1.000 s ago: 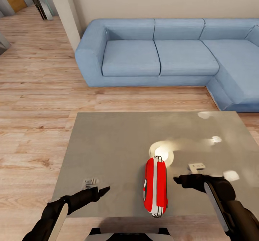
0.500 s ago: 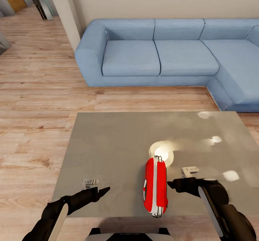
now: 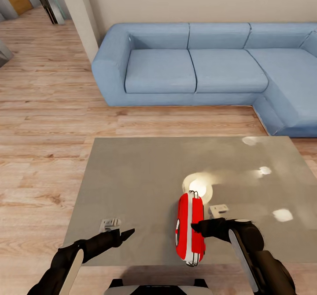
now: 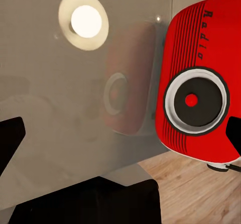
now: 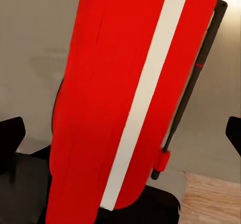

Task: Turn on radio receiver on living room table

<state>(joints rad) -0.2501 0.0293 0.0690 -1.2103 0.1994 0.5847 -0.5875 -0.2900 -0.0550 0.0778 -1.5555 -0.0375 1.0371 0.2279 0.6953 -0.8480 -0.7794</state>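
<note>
The red radio receiver (image 3: 190,229) with white stripes stands on edge near the front edge of the glossy grey-brown table (image 3: 132,176). Its round dial (image 4: 193,101) faces my left gripper (image 3: 127,233), which hovers open a short way to its left. My right gripper (image 3: 197,227) is open, and its tips reach the radio's right side. In the right wrist view the radio's red top with a white stripe (image 5: 145,93) is very close, with a dark fingertip (image 5: 10,136) at each edge. Thin wire loops show at the radio's near and far ends.
A blue sectional sofa (image 3: 198,65) stands beyond the table and wraps round at the right. Light wood floor (image 3: 44,132) lies to the left, with a white pillar (image 3: 79,13) at the back. A lamp's reflection (image 3: 198,184) glows on the tabletop just behind the radio.
My right gripper has moved left across the table until its tips reach the radio's right side. The left arm and the radio have stayed where they were.
</note>
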